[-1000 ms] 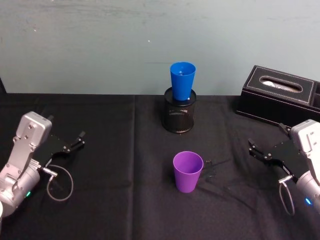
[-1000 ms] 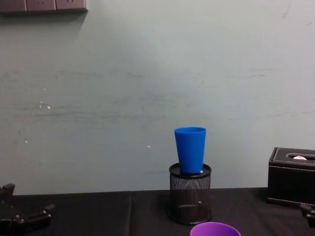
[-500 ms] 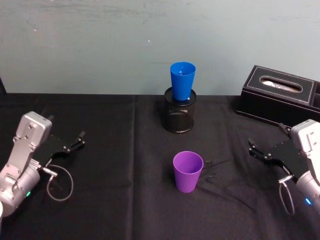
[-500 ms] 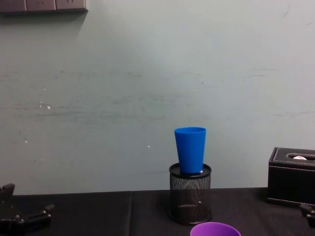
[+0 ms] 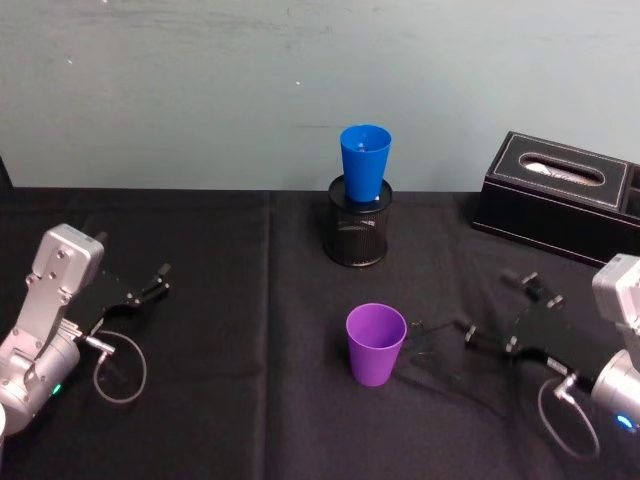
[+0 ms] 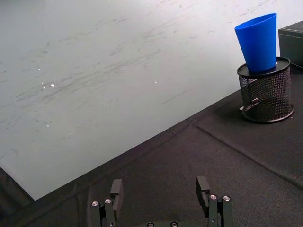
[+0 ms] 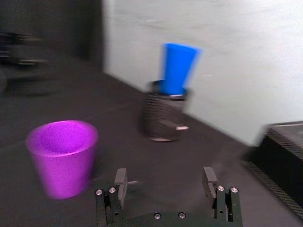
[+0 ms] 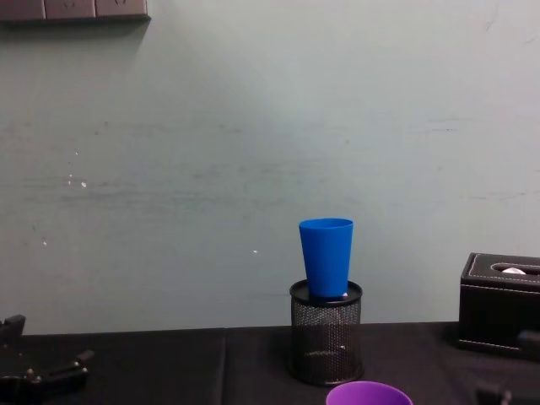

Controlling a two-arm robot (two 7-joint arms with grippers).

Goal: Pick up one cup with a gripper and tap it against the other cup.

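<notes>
purple cup point(image 8: 369, 393): cropped by chest view's lower edge (rim shows) | blue cup point(image 5: 364, 160): base on top of holder point(image 5: 360, 235)

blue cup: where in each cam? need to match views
Head view: blue cup at the back, centre.
Chest view: blue cup right of centre, behind the purple cup.
Left wrist view: blue cup far beyond the left end effector.
Right wrist view: blue cup beyond the right end effector, behind the purple cup.
Shared landmark: the black mesh pen holder it stands on.
</notes>
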